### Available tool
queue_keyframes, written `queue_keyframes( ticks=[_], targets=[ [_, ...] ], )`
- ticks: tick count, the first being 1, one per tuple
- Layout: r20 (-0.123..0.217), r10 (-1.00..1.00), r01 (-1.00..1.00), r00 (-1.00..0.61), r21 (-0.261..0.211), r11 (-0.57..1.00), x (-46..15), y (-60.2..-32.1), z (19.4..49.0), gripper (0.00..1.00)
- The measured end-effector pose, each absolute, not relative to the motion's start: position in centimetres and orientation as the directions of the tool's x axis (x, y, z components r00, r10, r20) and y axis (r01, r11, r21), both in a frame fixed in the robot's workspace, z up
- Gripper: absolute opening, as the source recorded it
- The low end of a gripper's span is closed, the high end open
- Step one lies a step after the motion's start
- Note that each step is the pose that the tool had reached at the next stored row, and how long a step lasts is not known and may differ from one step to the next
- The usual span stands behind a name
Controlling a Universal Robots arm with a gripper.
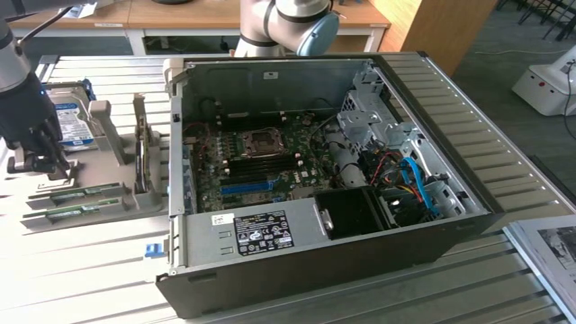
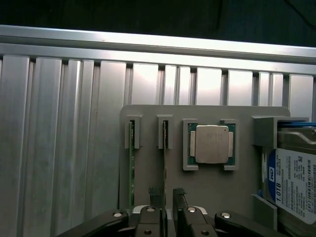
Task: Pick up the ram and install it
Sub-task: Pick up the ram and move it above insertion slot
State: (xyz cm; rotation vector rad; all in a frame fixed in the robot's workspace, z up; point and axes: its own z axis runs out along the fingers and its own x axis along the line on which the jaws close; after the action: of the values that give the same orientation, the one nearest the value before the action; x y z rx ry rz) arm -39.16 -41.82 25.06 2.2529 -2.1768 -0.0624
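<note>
The table (image 2: 64, 138) is ribbed metal, pale and shiny where the light hits it. The holder (image 2: 207, 197) on it is grey plastic, smooth and dull. The ram (image 2: 132, 168) is a thin green board. The chip (image 2: 209, 144) has a dull silver metal lid. The hard drive (image 2: 296, 182) has a glossy paper label. The gripper (image 2: 168, 192) is smooth black with shiny metal screws. The computer case (image 1: 270, 88) is bare grey metal inside and dull black outside.

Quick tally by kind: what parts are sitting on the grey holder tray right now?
RAM sticks: 2
Processor: 1
Hard drive: 1
Upright expansion card: 1
Total: 5
</note>
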Motion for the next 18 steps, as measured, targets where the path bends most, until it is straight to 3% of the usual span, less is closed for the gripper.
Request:
queue_keyframes(
  ticks=[18],
  targets=[
    [-0.023, -0.999, -0.999, 0.034, 0.034, -0.035, -39.2, -43.8, 25.1, 0.24]
  ],
)
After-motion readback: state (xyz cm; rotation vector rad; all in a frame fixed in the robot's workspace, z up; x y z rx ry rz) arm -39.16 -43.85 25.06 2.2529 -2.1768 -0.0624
